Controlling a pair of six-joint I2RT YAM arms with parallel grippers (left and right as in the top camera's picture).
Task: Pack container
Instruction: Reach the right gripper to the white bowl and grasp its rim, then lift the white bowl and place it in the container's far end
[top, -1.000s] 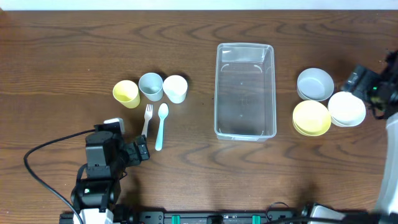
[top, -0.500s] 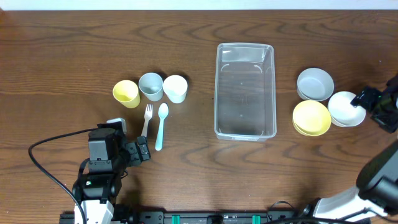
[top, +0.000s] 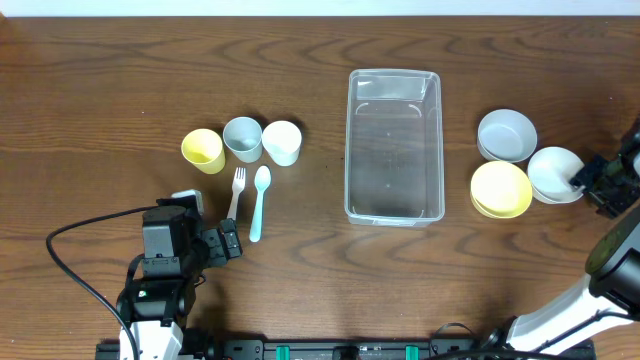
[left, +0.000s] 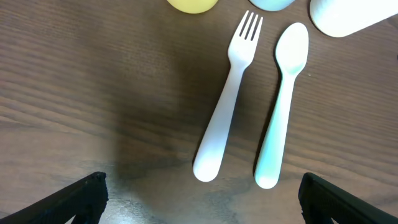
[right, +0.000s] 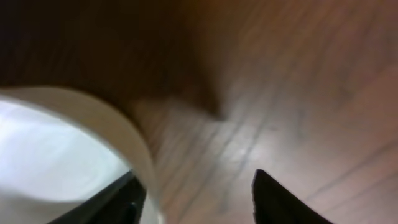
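Observation:
The clear rectangular container (top: 394, 146) stands empty at mid-table. To its right lie a pale blue-white bowl (top: 506, 135), a yellow bowl (top: 500, 189) and a white bowl (top: 555, 173). My right gripper (top: 583, 179) is open at the white bowl's right rim; in the right wrist view the rim (right: 124, 134) passes between the fingers (right: 199, 199), one finger inside the bowl. My left gripper (top: 228, 243) is open just below the white fork (left: 225, 104) and mint spoon (left: 282, 107).
A yellow cup (top: 203, 150), a grey-blue cup (top: 242, 139) and a white cup (top: 282, 142) stand in a row left of the container, above the fork (top: 237, 191) and spoon (top: 258, 202). A black cable (top: 75, 262) loops near the left arm.
My right gripper has moved down from the far right edge to the white bowl's right rim and now straddles it. The left arm has barely moved.

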